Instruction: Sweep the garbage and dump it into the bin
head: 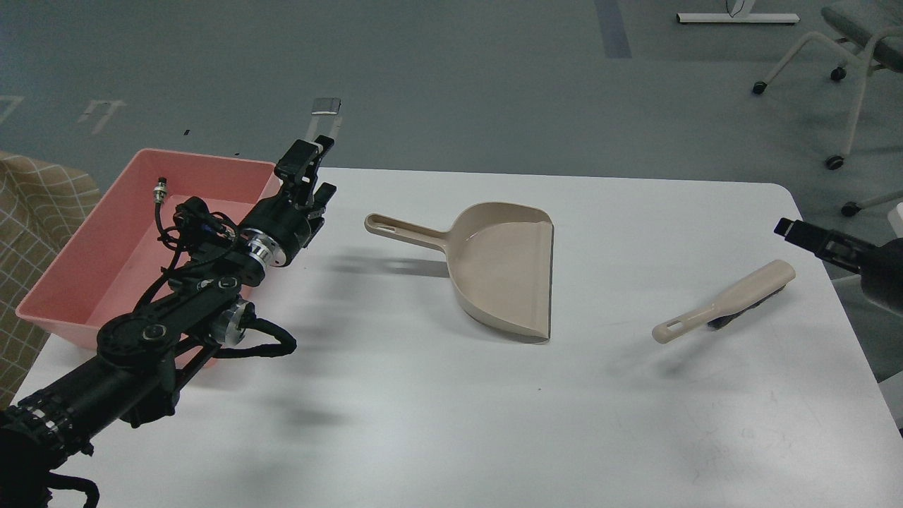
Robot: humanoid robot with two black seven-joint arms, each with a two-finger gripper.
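head view: both grippers empty, tools lying on the white table [451,423].
left gripper [310,166] fingers apart beside pink bin [63,282]; garbage hidden behind arm. right gripper [794,229] fingers: can't tell. dustpan [501,271], brush [726,303] free.

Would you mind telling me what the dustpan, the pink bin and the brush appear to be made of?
The dustpan looks like moulded beige plastic, smooth and slightly glossy, with a soft highlight in its scoop. The pink bin seems to be thin plastic too, one uniform colour with rounded corners. The brush has a matching beige handle, probably plastic; its dark bristles are mostly hidden underneath, so their material is unclear.
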